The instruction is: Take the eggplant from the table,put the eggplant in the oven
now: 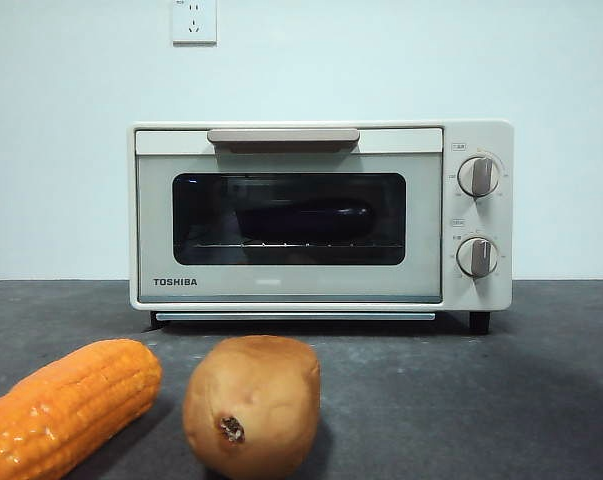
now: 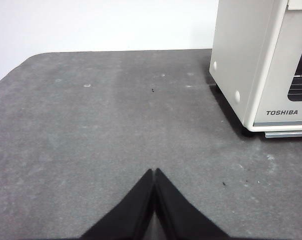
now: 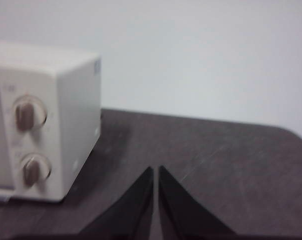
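Front view, left to right: a corn cob (image 1: 66, 412) and a potato (image 1: 252, 406) are seen at lower left on the table (image 1: 501, 400). Mid-frame, the eggplant (image 1: 303, 219) is seen inside the closed oven (image 1: 321, 215), long axis running left-right. The left gripper (image 2: 154, 172) and right gripper (image 3: 156, 170) are pressed shut, empty, flanking the oven; neither is judged nearer.

Dark eggplant (image 1: 303, 217) lies inside shut oven (image 1: 281, 290).
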Controlling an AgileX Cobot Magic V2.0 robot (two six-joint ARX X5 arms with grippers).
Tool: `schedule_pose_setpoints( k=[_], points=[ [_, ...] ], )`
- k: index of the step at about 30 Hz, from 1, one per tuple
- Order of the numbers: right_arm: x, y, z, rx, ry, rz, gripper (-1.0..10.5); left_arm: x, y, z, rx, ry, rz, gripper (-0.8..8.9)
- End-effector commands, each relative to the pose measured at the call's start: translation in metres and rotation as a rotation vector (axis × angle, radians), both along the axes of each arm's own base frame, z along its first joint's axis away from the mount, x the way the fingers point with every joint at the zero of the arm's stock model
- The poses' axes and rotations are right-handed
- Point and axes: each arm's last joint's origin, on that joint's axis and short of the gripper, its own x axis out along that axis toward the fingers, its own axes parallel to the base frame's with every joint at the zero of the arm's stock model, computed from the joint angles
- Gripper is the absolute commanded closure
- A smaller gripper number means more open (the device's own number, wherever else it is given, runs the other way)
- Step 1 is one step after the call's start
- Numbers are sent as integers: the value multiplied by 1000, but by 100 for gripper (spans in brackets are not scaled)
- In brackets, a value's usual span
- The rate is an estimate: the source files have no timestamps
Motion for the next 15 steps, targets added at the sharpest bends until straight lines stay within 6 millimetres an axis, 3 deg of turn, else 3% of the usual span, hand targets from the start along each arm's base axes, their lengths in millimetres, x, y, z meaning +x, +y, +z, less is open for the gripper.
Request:
schedule_pose_setpoints(
  k=[1, 15],
  points=[
    [1, 0, -6, 17, 11, 16, 941, 1, 0, -5, 5, 18, 4, 810],
    [2, 0, -33, 136, 221, 11, 941, 1, 0, -5, 5, 18, 4, 810]
  ],
)
